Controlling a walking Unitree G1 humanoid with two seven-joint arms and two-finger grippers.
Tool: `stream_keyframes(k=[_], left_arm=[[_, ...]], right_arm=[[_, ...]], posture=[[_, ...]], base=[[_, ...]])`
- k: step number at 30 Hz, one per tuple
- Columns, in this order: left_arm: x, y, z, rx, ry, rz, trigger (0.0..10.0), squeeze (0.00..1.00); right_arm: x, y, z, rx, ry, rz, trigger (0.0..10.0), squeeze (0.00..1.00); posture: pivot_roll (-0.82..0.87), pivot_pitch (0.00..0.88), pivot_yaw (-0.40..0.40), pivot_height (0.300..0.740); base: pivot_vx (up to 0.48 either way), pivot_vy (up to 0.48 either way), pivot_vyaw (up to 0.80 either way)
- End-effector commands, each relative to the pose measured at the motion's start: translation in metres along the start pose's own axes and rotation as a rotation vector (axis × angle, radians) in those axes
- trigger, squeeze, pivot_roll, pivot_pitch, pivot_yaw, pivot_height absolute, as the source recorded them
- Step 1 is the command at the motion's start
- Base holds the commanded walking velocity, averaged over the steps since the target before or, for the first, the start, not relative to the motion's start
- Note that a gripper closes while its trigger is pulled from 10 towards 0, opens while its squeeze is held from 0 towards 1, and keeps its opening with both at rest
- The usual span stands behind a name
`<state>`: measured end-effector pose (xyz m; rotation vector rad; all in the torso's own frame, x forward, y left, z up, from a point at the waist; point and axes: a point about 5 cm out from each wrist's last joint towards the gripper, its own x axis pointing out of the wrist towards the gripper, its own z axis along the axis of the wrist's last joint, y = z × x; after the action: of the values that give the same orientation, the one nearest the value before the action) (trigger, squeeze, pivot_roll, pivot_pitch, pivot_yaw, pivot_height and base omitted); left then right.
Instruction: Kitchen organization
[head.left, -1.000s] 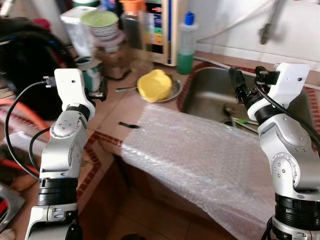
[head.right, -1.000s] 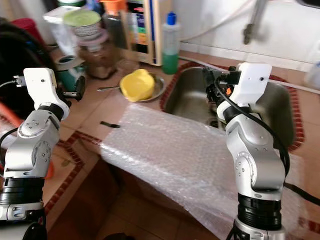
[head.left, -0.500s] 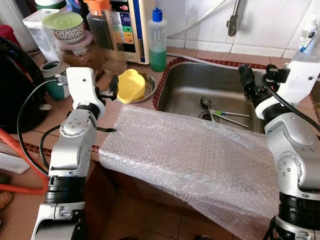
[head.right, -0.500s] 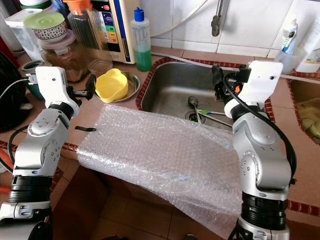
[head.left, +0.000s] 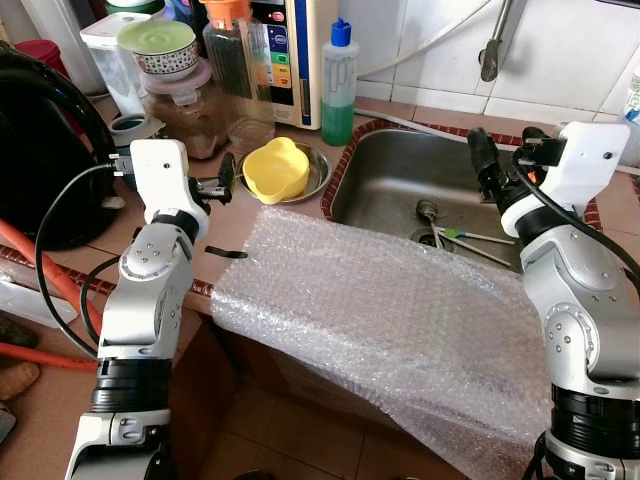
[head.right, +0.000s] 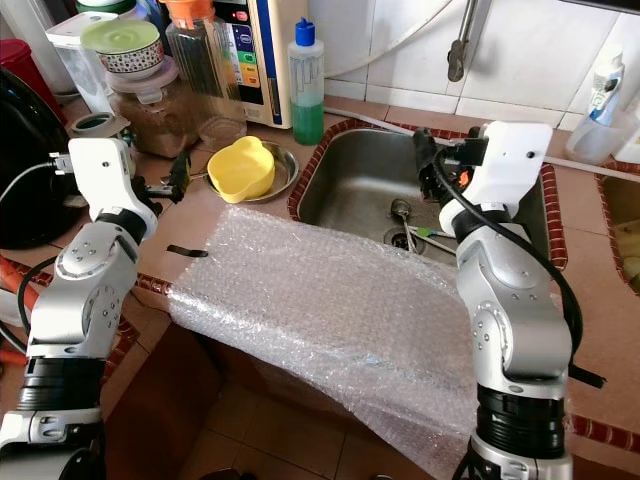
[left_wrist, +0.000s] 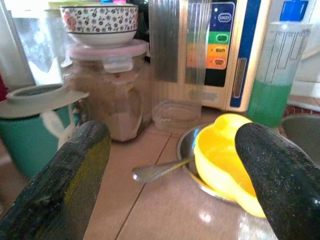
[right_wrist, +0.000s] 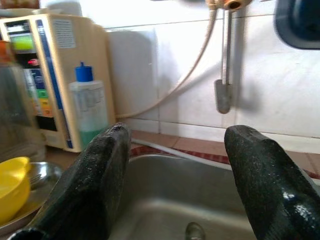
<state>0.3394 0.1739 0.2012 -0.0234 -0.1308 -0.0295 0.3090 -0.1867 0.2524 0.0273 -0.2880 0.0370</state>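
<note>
I read the left gripper (head.left: 228, 177) as raised over the counter (head.left: 262, 215), fingers spread wide with nothing between them. The yellow bowl (head.left: 275, 170) sits just beyond it at about 2 o'clock from the fingertips, resting in a shallow metal dish (head.left: 322, 176), close but not touching. In the left wrist view the same bowl (left_wrist: 225, 160) shows between the two fingers (left_wrist: 60, 185), with a spoon handle (left_wrist: 160, 170) leaning on the dish rim.

The right gripper (head.left: 484, 168) hangs over the steel sink (head.left: 400, 180), jaws also wide and empty; the right wrist view looks between its fingers (right_wrist: 90, 185) toward the tap pipe (right_wrist: 223, 90).

A sheet of bubble wrap (head.left: 390, 310) lies across the counter edge and over the sink's near rim, at about 4 o'clock from the left gripper and 7 o'clock from the right, and droops off the front edge.

Counts: one yellow bowl, one dish, one spoon, one bottle with green liquid (head.left: 339, 85), one beige appliance (head.left: 300, 60), one patterned bowl with a green lid (head.left: 162, 48) stacked on one jar (head.left: 195, 105), one teal cup (left_wrist: 35, 122).

Hard to make out: thin utensils in the sink (head.left: 470, 240) near the drain, count unclear. A small dark strip (head.left: 225, 252) on the counter, which I cannot identify. A black object (head.left: 40, 150) at 9 o'clock is cut off by the frame.
</note>
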Motion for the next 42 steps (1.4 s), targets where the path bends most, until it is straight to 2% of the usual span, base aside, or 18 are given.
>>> stream_keyframes(k=[1, 5, 7, 10, 12, 20, 42], left_arm=[[-0.007, -0.003, 0.004, 0.014, -0.029, -0.007, 10.0, 0.00], [-0.036, -0.014, -0.005, 0.068, -0.047, -0.068, 10.0, 0.00], [-0.041, -0.017, -0.004, 0.092, -0.056, -0.088, 10.0, 0.00], [-0.046, -0.018, -0.004, 0.060, -0.053, -0.076, 10.0, 0.00], [-0.048, -0.024, -0.003, 0.057, -0.048, -0.105, 10.0, 0.00], [-0.044, -0.027, -0.002, 0.058, -0.038, -0.107, 10.0, 0.00], [-0.043, -0.029, 0.000, 0.046, -0.039, -0.109, 10.0, 0.00]], right_arm=[[-0.005, 0.002, 0.005, -0.006, -0.028, -0.010, 10.0, 0.00], [-0.021, 0.008, -0.008, 0.003, 0.019, -0.003, 10.0, 0.00], [-0.023, 0.011, -0.009, -0.001, 0.021, -0.002, 10.0, 0.00], [-0.024, 0.014, -0.010, -0.011, 0.019, 0.003, 10.0, 0.00], [-0.024, 0.017, -0.010, -0.005, 0.020, 0.006, 10.0, 0.00], [-0.020, 0.020, -0.006, -0.021, 0.008, 0.021, 10.0, 0.00], [-0.018, 0.018, -0.004, -0.025, -0.001, 0.013, 10.0, 0.00]], posture=[[-0.04, 0.092, 0.071, 0.740], [-0.04, 0.097, 0.068, 0.740], [-0.04, 0.097, 0.068, 0.740], [-0.03, 0.096, 0.066, 0.740], [-0.03, 0.095, 0.062, 0.740], [-0.04, 0.092, 0.062, 0.740], [-0.04, 0.092, 0.063, 0.740]], base=[[0.000, 0.000, 0.00], [0.000, 0.000, 0.00], [0.000, 0.000, 0.00], [0.000, 0.000, 0.00], [0.000, 0.000, 0.00], [0.069, 0.000, 0.00], [0.364, 0.000, 0.00]])
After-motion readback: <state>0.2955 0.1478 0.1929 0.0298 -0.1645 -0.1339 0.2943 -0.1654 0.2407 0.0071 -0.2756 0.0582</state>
